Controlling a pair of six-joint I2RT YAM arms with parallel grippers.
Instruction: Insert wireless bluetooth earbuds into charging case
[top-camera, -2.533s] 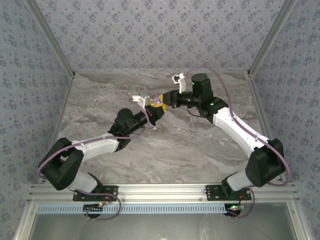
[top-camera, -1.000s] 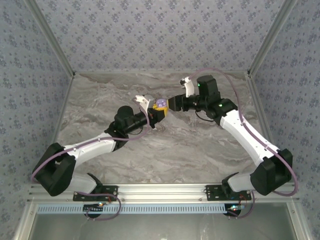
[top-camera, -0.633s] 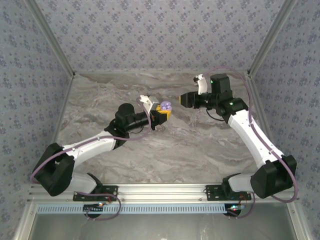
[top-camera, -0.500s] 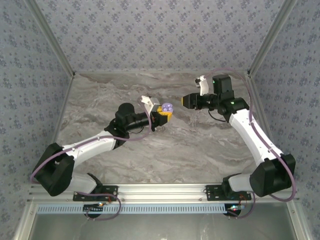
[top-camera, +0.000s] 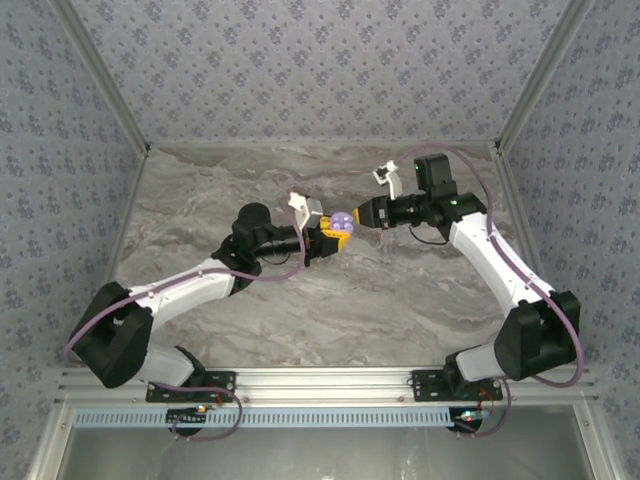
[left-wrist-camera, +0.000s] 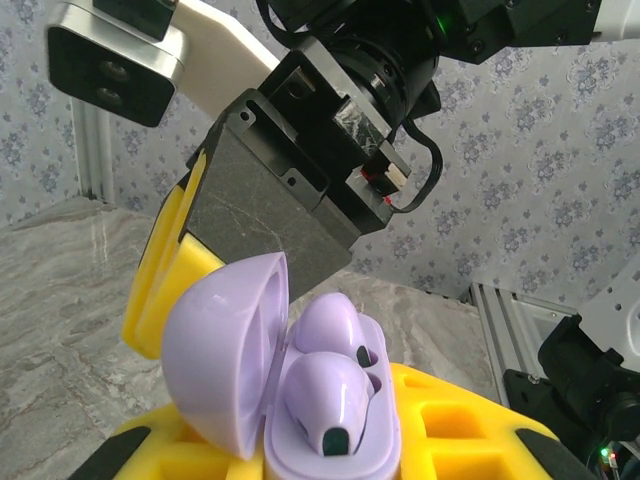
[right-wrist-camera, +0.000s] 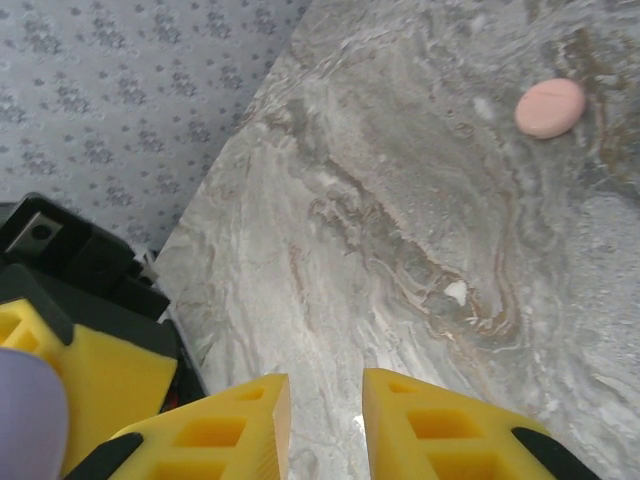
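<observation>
Glossy, smooth sheen on the round lilac plastic charging case (left-wrist-camera: 225, 362) and lilac plastic earbuds (left-wrist-camera: 328, 392), matt slotted yellow plastic finger pads (right-wrist-camera: 460, 430), smooth grey marble-patterned tabletop (right-wrist-camera: 400, 230).

Clamped on the open lilac plastic charging case (top-camera: 342, 219) with the yellow-padded left gripper (top-camera: 333, 235), forearm stretched out behind that case. Poised just right of it with the right gripper (top-camera: 361, 213), fingers (right-wrist-camera: 215, 432) slightly parted, elbow bent.

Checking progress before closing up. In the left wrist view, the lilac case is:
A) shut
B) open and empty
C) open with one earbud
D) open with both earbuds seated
D: the charging case has its lid swung open, two earbuds in its wells.
</observation>
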